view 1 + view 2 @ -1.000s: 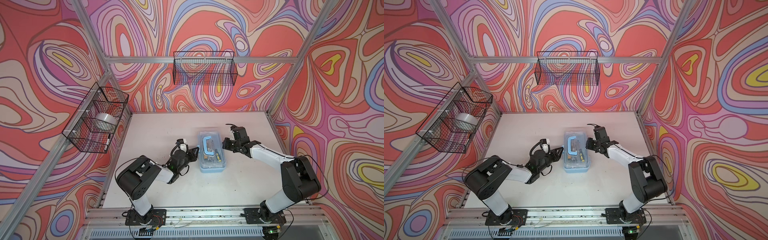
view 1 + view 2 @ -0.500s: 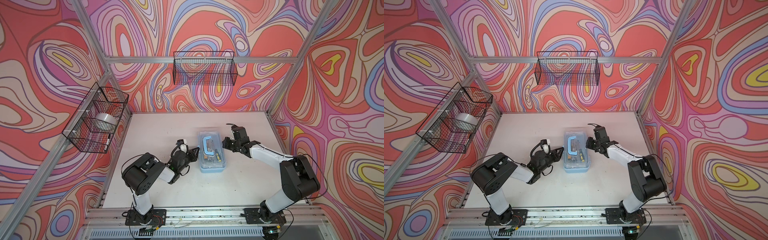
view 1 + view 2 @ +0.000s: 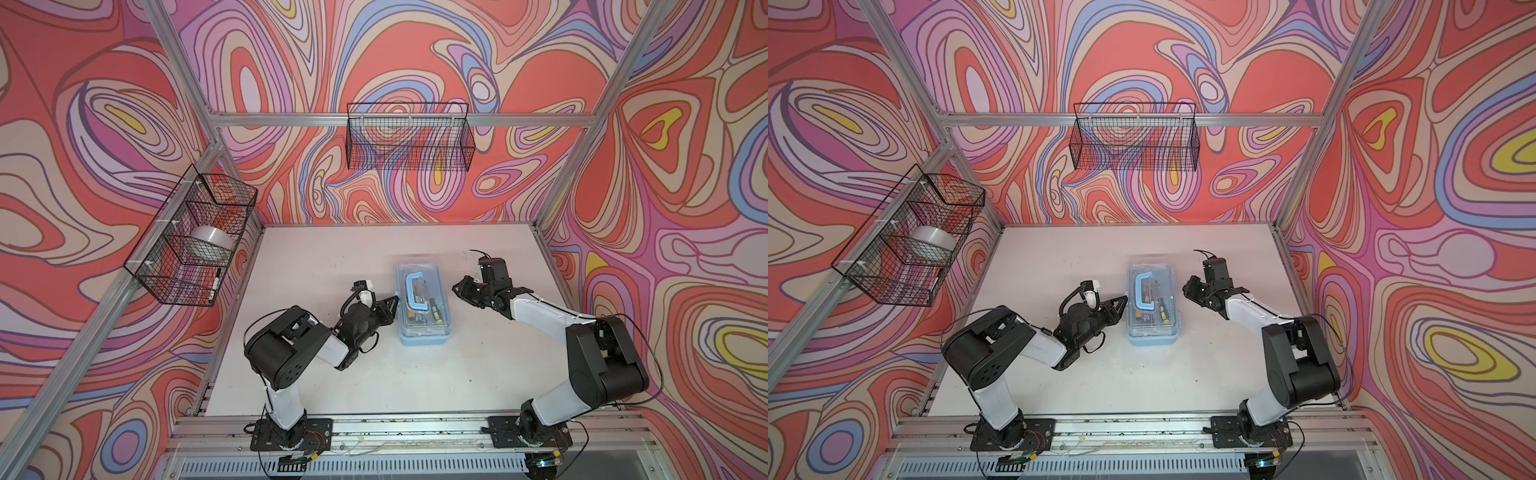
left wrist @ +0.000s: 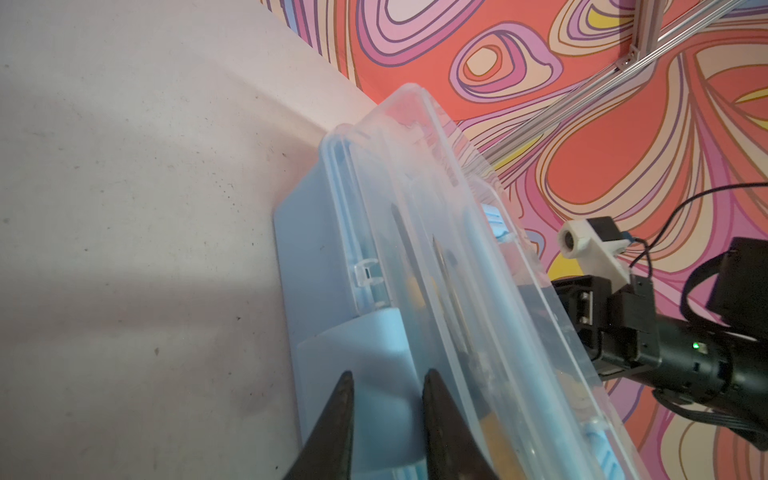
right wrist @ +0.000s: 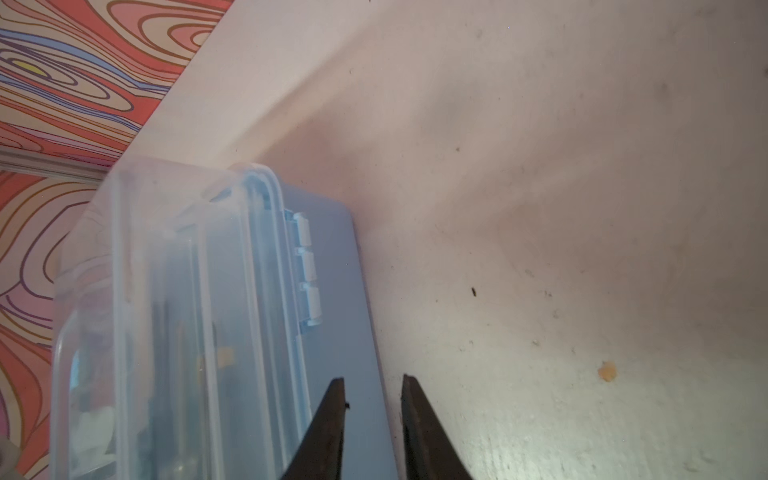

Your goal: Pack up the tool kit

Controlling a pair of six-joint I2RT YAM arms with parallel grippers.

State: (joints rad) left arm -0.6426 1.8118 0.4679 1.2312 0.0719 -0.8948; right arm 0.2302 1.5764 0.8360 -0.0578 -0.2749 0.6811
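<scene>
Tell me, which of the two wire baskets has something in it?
The basket on the left wall: it holds a pale roll and a marker. The back-wall basket shows nothing inside.

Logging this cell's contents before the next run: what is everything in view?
tool kit case: one, light blue with clear lid, mid-table
handle: one, light blue, on the lid
tools: several, one yellow and black, inside the case
wire baskets: two, black, one on the back rail, one on the left rail
tape roll: one, silvery white, left basket's middle compartment
marker: one, white and black, left basket's near compartment
table: one, white
left arm, right arm: black and white, flanking the case
left end effector: black, jaws slightly apart, at the case's left side
right end effector: black, jaws slightly apart, off the case's right side
</scene>
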